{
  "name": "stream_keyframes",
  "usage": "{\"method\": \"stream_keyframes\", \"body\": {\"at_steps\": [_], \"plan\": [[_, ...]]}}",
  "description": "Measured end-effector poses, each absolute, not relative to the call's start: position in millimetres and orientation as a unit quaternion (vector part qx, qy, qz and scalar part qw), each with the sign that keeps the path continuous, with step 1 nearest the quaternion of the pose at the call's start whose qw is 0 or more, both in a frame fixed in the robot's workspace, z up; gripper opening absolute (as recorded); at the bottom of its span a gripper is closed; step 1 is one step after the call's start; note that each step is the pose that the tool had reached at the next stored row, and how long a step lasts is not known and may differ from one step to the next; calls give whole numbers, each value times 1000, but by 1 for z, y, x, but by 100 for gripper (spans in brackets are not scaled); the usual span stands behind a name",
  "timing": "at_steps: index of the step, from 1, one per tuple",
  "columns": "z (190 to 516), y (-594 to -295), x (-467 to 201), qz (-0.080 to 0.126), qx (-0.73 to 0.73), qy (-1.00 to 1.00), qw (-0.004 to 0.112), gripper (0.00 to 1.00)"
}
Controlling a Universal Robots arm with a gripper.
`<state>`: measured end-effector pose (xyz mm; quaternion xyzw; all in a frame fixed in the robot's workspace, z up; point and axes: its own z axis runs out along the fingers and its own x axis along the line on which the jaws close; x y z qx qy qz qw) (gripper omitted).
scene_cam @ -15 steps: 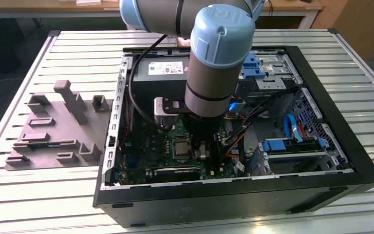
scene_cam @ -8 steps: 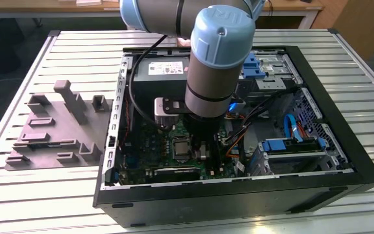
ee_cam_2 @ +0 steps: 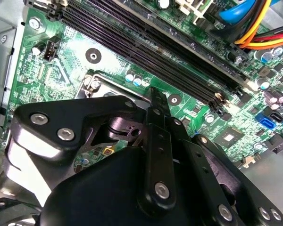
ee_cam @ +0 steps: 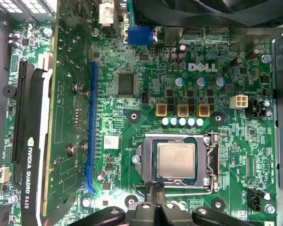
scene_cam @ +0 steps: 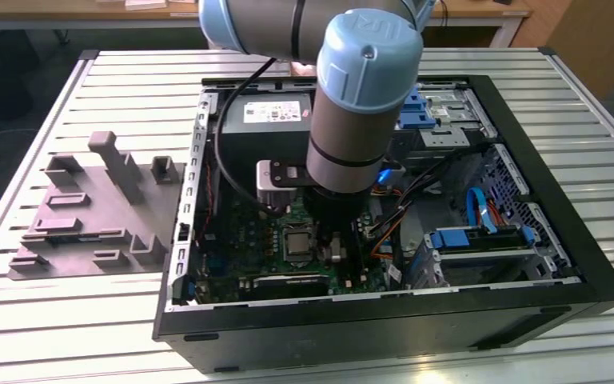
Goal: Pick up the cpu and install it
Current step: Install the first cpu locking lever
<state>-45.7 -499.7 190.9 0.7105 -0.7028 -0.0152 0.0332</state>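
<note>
The cpu lay in the motherboard's socket, inside the computer case on the slatted table.

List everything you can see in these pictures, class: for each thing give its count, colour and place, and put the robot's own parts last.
Computer case: one, black, open, on the slatted table.
Table: one, pale metal slats, under everything.
Tray: one, grey plastic with raised blocks, on the table at the exterior view's left of the case.
Motherboard: one, green, inside the case.
Socket: one, metal-framed, on the motherboard.
Cpu: one, silvery-grey, lying in the socket.
Graphics card: one, black, slotted in the motherboard.
Power supply box: one, dark grey, in the case's far corner.
Cables: several, blue, orange, yellow, inside the case.
Arm: one, grey and light blue, reaching into the case.
Gripper: one, black, just beside the socket.
</note>
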Motion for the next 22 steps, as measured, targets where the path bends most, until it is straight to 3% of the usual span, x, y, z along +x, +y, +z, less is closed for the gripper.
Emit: {"method": "stream_keyframes", "body": {"at_steps": [22], "plan": [[187, -500, -44, -15, 715, -698, 33, 11]]}}
